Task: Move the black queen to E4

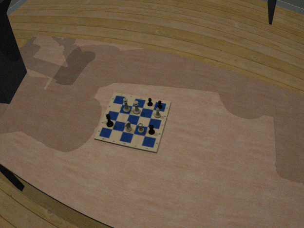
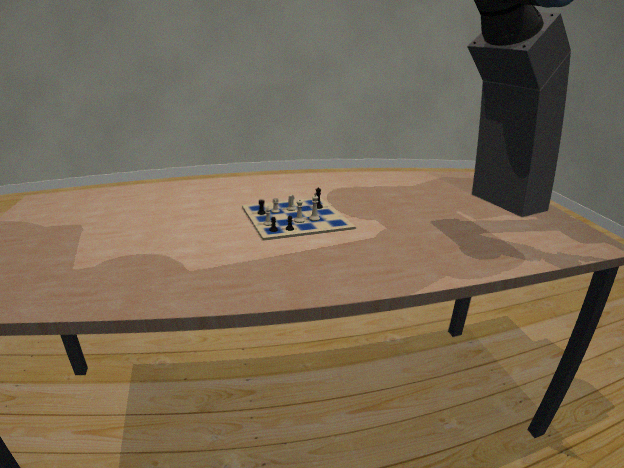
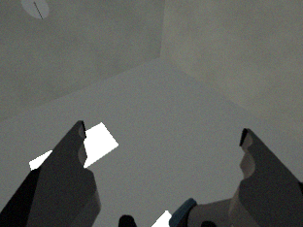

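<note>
A small blue and cream chessboard [image 1: 133, 121] lies near the middle of the table; it also shows in the exterior view [image 2: 298, 220]. The tallest black piece [image 1: 108, 120], seemingly the black queen, stands upright at the board's left edge, and shows at the board's far right in the exterior view [image 2: 318, 197]. Three shorter black pieces and several white pieces stand upright on other squares. My gripper [image 3: 161, 125] shows only in the wrist view. It is open and empty, and faces grey walls, far from the board. The square labels are too small to read.
The arm's dark pedestal [image 2: 519, 115] stands on the table's corner, well away from the board; it shows at the left edge of the top view [image 1: 9, 61]. The arm casts broad shadows across the table.
</note>
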Controlling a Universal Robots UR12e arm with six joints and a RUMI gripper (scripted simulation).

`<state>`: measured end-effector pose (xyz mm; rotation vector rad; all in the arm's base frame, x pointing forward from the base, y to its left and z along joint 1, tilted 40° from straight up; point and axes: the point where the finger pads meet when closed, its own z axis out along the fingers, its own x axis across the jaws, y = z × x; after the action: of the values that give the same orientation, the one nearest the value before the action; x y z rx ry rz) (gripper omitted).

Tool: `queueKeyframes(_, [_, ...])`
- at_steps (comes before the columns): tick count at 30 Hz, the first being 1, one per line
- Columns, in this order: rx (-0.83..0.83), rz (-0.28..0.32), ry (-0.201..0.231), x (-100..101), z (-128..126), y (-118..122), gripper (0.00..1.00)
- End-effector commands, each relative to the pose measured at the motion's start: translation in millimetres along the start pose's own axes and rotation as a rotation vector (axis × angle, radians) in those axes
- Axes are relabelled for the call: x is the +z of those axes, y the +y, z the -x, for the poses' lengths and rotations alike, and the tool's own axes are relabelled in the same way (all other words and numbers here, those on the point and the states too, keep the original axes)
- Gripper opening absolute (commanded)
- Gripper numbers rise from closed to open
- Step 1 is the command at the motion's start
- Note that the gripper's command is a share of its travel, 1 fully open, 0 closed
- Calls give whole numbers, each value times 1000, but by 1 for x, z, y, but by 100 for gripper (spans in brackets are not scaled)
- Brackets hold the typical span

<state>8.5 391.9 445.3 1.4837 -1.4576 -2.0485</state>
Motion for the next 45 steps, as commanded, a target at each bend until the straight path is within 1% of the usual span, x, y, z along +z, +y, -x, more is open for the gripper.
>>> queueKeyframes(1, [-110,43,86,-12,-11,3,100])
queueKeyframes(7, [-292,132,223,-37,-29,3,100])
queueKeyframes(9, [-292,132,223,-37,-29,3,100])
queueKeyframes(13, [-437,221,326,-63,-43,-2,100])
queueKeyframes(17, [-592,335,432,-95,-58,-12,100])
queueKeyframes(18, [-595,337,434,-95,-58,-12,100])
queueKeyframes(21, [-716,445,513,-125,-69,-23,100])
queueKeyframes(22, [-716,445,513,-125,-69,-23,100])
queueKeyframes(24, [-797,526,564,-147,-75,-33,100])
queueKeyframes(26, [-797,526,564,-147,-75,-33,100])
queueKeyframes(29, [-915,663,633,-183,-83,-52,100])
queueKeyframes(30, [-915,663,633,-183,-83,-52,100])
queueKeyframes(32, [-989,763,674,-208,-87,-67,100])
queueKeyframes(33, [-989,763,674,-208,-87,-67,100])
queueKeyframes(35, [-1059,871,709,-235,-89,-84,100])
queueKeyframes(36, [-1059,871,709,-235,-89,-84,100])
queueKeyframes(38, [-1123,984,739,-262,-90,-103,100])
queueKeyframes(39, [-1123,984,739,-262,-90,-103,100])
queueKeyframes(41, [-1180,1103,761,-290,-89,-123,100])
queueKeyframes(43, [-1180,1103,761,-290,-89,-123,100])
queueKeyframes(45, [-1229,1226,777,-317,-86,-145,100])
